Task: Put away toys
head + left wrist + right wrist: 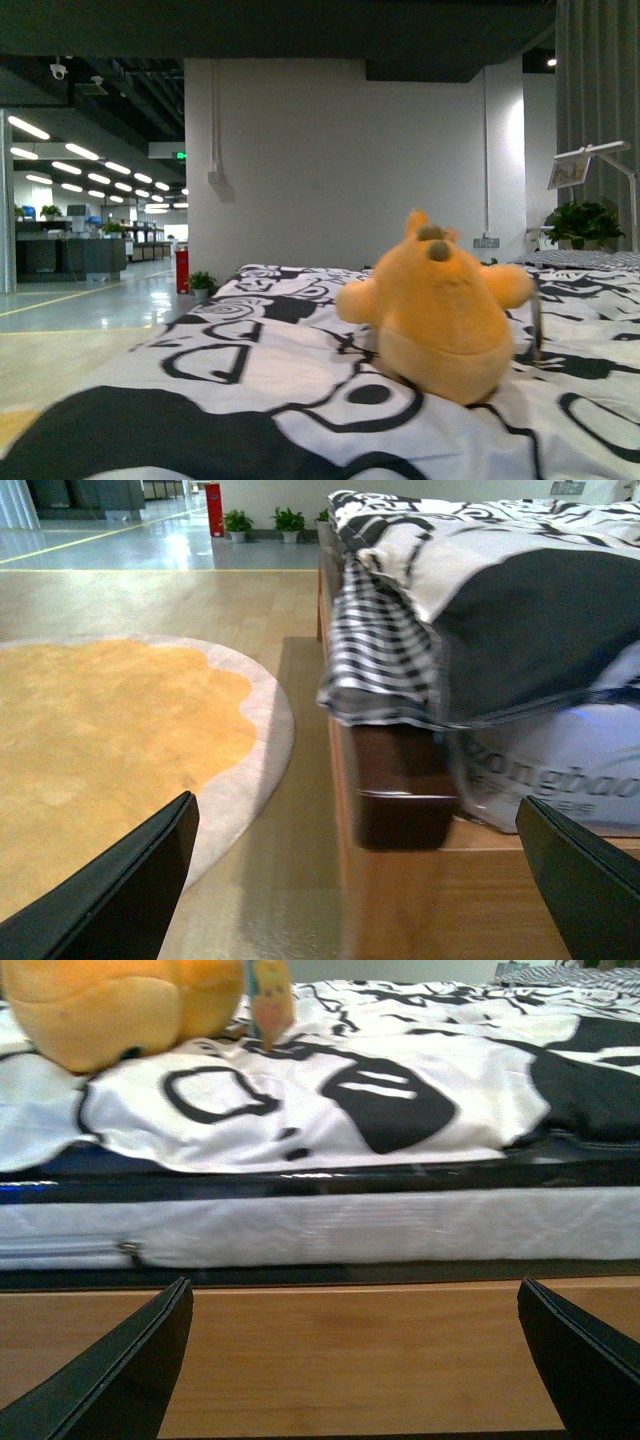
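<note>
An orange-yellow plush toy sits upright on the black-and-white patterned bedspread, right of centre in the front view, facing away. The right wrist view catches its lower body on the bed, with a small paper tag beside it. My right gripper is open, low in front of the bed's wooden side rail, well short of the toy. My left gripper is open beside the bed's corner, near the floor, with nothing between its fingers. Neither arm shows in the front view.
A round orange rug with a pale border lies on the wooden floor beside the bed. The bedspread hangs over the dark bed frame corner. Potted plants and a red cylinder stand by the far wall.
</note>
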